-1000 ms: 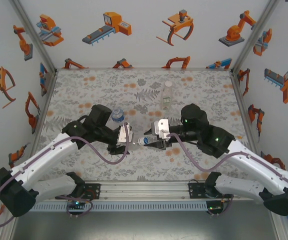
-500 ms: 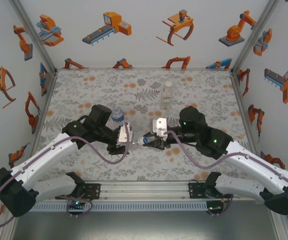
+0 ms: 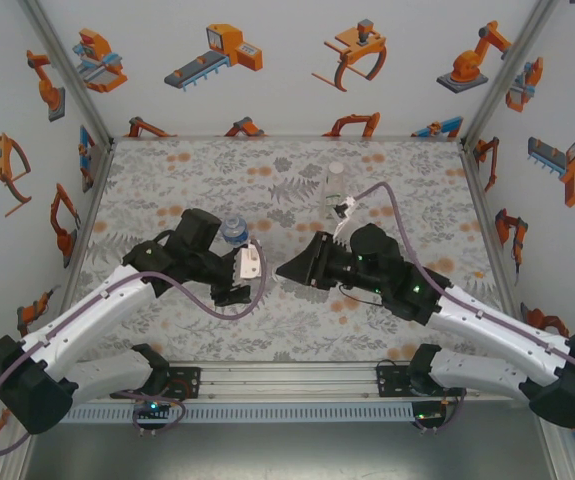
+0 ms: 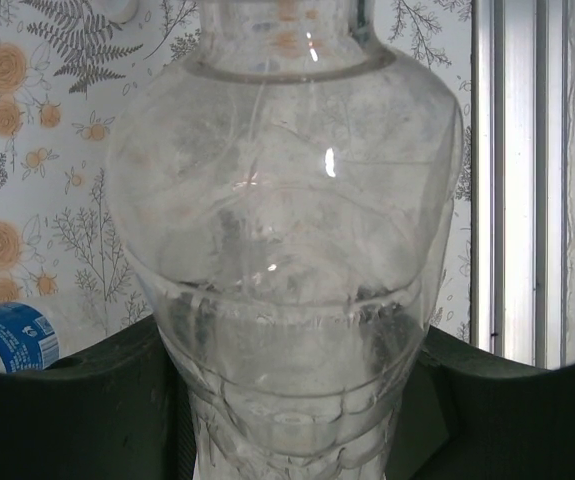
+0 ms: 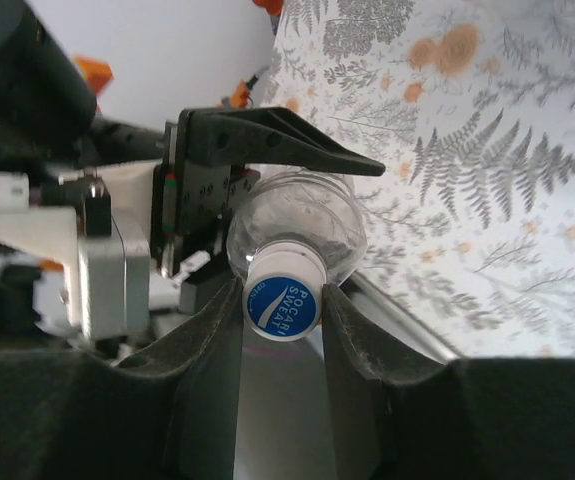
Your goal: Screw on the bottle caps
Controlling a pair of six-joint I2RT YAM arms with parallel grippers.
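Right fingers (image 5: 352,345): pinched shut on the cap (image 5: 282,303), which sits on the mouth of the bottle (image 4: 282,250).
Left fingers (image 4: 87,405): squeezed tight on that bottle's fat middle.
My job now: I think, turn the cap straight, push gently, don't tilt it.
Watch out: the bottle may spin or squash.
Farther off: blue bottle (image 3: 232,232), then a tall bottle (image 3: 335,190) standing on the surface (image 3: 167,180).

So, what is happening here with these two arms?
The left gripper holds a plain clear bottle by its body, neck toward the other arm. The right gripper is closed on the white cap, which sits at that bottle's mouth. How far it is screwed on cannot be told. A blue-label bottle and a green-white-label bottle wait on the table.
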